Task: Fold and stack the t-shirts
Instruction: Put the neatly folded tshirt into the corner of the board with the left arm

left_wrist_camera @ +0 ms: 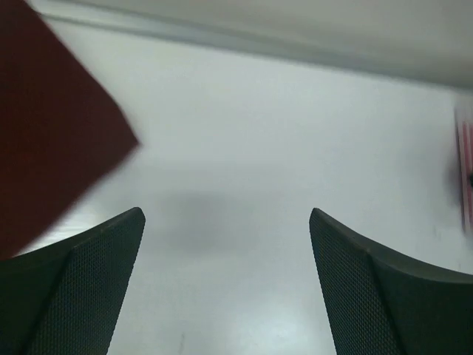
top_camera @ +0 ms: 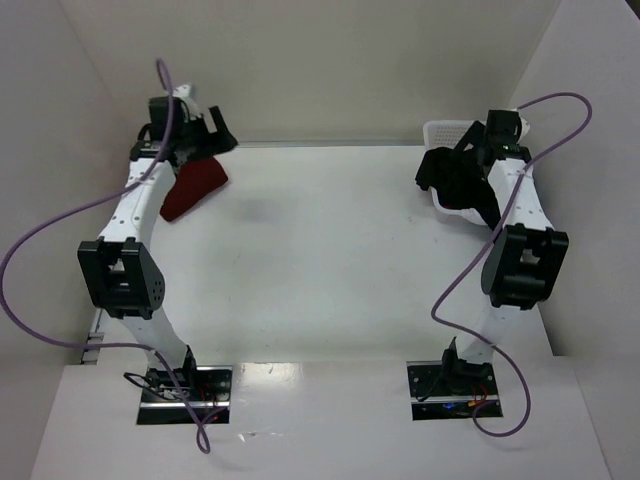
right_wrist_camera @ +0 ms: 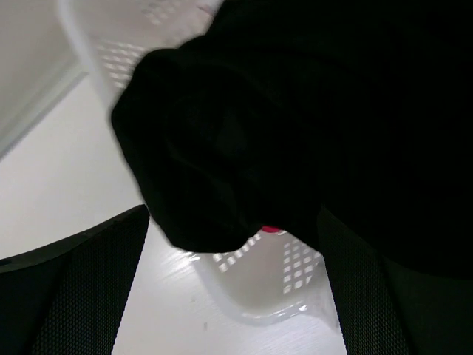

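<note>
The dark maroon t-shirt (top_camera: 193, 188) lies folded at the far left of the table and shows at the upper left of the left wrist view (left_wrist_camera: 52, 133). My left gripper (top_camera: 214, 132) hovers just beyond it, open and empty (left_wrist_camera: 226, 216). The black t-shirt (top_camera: 455, 176) is bunched up and hangs over the left rim of the white mesh basket (top_camera: 440, 130). My right gripper (top_camera: 468, 150) is over it with jaws wide apart (right_wrist_camera: 233, 214), the black cloth (right_wrist_camera: 281, 111) just ahead. A small pink bit (right_wrist_camera: 272, 230) shows under the black cloth; the pink shirt is otherwise hidden.
The white basket (right_wrist_camera: 251, 296) stands at the far right by the back wall. White walls close in the table at the back and both sides. Purple cables loop beside each arm. The arm bases sit at the near edge.
</note>
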Robot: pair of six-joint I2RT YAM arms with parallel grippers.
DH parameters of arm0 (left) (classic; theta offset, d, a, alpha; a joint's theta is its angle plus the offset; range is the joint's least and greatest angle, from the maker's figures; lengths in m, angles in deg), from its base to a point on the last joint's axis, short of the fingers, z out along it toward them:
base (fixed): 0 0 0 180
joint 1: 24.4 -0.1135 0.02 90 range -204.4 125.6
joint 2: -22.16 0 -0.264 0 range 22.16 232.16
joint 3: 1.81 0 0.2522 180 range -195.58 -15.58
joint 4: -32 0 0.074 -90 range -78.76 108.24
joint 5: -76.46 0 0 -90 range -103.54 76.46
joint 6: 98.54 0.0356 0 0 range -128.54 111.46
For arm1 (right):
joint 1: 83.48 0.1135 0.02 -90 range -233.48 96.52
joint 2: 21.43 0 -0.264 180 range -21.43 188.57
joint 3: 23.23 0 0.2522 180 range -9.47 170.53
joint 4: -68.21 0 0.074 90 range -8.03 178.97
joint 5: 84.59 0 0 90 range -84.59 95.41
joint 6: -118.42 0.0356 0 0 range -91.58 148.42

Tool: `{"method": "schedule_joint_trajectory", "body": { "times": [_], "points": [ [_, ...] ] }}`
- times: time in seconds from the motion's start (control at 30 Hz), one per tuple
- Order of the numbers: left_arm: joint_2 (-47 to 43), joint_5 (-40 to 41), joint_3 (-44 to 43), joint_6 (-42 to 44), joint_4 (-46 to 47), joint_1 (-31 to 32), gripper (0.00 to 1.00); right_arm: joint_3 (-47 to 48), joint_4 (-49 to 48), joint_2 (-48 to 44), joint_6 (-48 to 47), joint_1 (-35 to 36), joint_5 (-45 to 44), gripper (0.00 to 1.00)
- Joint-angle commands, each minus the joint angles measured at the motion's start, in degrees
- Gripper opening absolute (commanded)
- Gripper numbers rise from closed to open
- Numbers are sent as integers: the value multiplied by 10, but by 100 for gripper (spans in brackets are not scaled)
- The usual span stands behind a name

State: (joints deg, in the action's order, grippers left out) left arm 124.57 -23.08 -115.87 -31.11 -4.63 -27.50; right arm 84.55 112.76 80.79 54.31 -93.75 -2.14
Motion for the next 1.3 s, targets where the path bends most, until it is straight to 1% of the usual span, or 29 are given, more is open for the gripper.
{"method": "schedule_joint_trajectory", "body": {
  "times": [0.0,0.07,0.13,0.23,0.27,0.33,0.37,0.43,0.47,0.5,0.57,0.6,0.67,0.7,0.73,0.77,0.87,0.9,0.93,0.97,1.0,1.03,1.13,1.17,1.27],
  "points": [
    [-13,-36,65,38,-22,37,100,27,31,43,-30,-7,-56,100],
    [-13,-58,82,32,-22,66,100,33,31,59,-30,-20,-49,100],
    [-19,-65,104,31,-17,91,100,44,26,83,-30,-20,-77,100],
    [-31,-85,136,19,-3,105,100,65,36,116,-30,-20,-92,100],
    [-31,-103,142,13,2,105,100,65,36,121,-30,-20,-92,100],
    [-36,-121,148,8,2,105,100,65,27,128,-30,-20,-71,93],
    [-36,-127,154,8,2,105,100,65,19,134,-30,-20,-71,82],
    [-36,-134,154,8,2,105,100,65,8,135,-24,-20,-76,71],
    [-36,-134,160,15,2,105,100,59,-7,135,-24,-20,-77,62],
    [-36,-134,167,15,2,105,100,54,-15,135,-24,-20,-77,57],
    [-36,-134,172,22,-5,105,100,48,-27,135,-19,-20,-69,41],
    [-36,-134,178,22,-5,105,100,48,-27,140,-19,-20,-69,29],
    [-36,-134,178,27,-5,105,100,53,-27,140,-19,-20,-57,20],
    [-41,-134,178,27,-5,105,100,61,-27,145,-19,-20,-57,9],
    [-41,-134,178,27,-5,105,100,68,-27,145,-26,-20,-52,3],
    [-41,-141,178,27,-5,105,100,74,-27,150,-32,-20,-52,0],
    [-47,-146,184,22,1,105,100,106,-5,156,-47,-20,-38,0],
    [-52,-146,184,22,1,105,100,132,11,156,-47,-20,-38,2],
    [-52,-146,184,22,1,105,100,132,29,163,-54,-20,-43,33],
    [-60,-146,190,17,1,105,100,132,29,163,-62,-20,-43,48],
    [-68,-146,199,16,7,105,100,122,29,163,-62,-20,-60,61],
    [-68,-146,199,16,7,105,100,113,22,154,-62,-20,-65,66],
    [-74,-152,213,11,13,105,100,85,22,147,-67,-20,-70,69],
    [-74,-152,213,11,13,105,100,75,22,140,-67,-20,-70,76],
    [-74,-163,213,16,13,105,100,36,9,134,-59,-20,-65,81]
  ]
}}
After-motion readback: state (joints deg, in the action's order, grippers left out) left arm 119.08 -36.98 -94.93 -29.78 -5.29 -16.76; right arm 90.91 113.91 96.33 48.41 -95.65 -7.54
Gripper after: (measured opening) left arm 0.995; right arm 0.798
